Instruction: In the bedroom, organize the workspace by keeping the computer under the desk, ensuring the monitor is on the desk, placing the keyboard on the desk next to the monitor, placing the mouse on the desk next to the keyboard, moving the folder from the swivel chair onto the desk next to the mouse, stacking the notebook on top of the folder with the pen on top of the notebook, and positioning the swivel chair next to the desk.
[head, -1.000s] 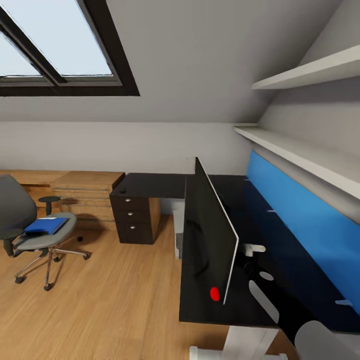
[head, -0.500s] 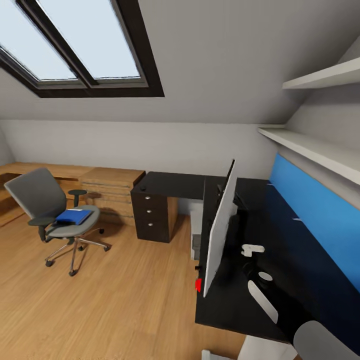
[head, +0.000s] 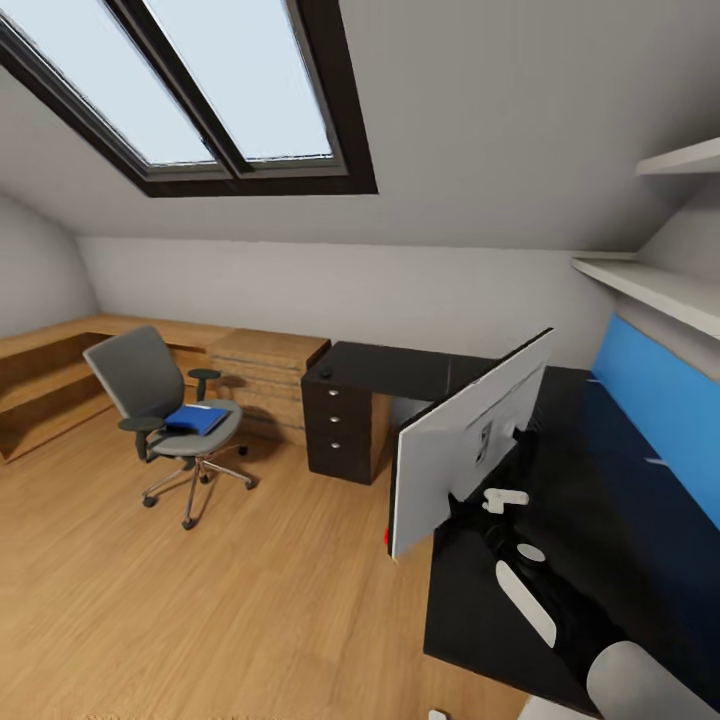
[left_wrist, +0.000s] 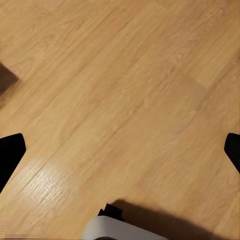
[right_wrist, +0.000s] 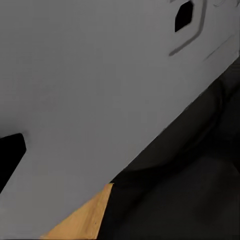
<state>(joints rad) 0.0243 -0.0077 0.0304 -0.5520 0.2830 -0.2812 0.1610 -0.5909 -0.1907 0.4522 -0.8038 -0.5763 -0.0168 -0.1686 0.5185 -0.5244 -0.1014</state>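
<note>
We take the black desk (head: 600, 560) as our landmark. The monitor (head: 465, 450) stands on the desk at its front corner, its grey back turned toward us and its wide axis running slantwise from that corner toward the blue wall panel (head: 660, 420). Our right arm lies along the desktop, and its white wrist fitting (head: 505, 496) sits just behind the monitor's lower back. In the right wrist view the monitor's grey rear shell (right_wrist: 90, 100) looms very close, so the right gripper is the nearer one by far. We see one dark fingertip (right_wrist: 10, 155) at the picture's edge, but we cannot tell whether the jaws are spread or gripping the panel.

The left gripper (left_wrist: 120, 150) hangs over bare wood floor (left_wrist: 125, 90), its dark fingertips set wide apart with nothing between them.

The swivel chair (head: 165, 410) stands well apart from the desk, out on the open floor beyond the dark drawer unit (head: 345, 425), with the blue folder (head: 195, 420) lying flat on its seat.

Against a second ago, the whole view has swung toward the chair side, so our camera has turned. The monitor, then edge-on with its dark screen showing, now presents its pale back, having rotated on the desk.
</note>
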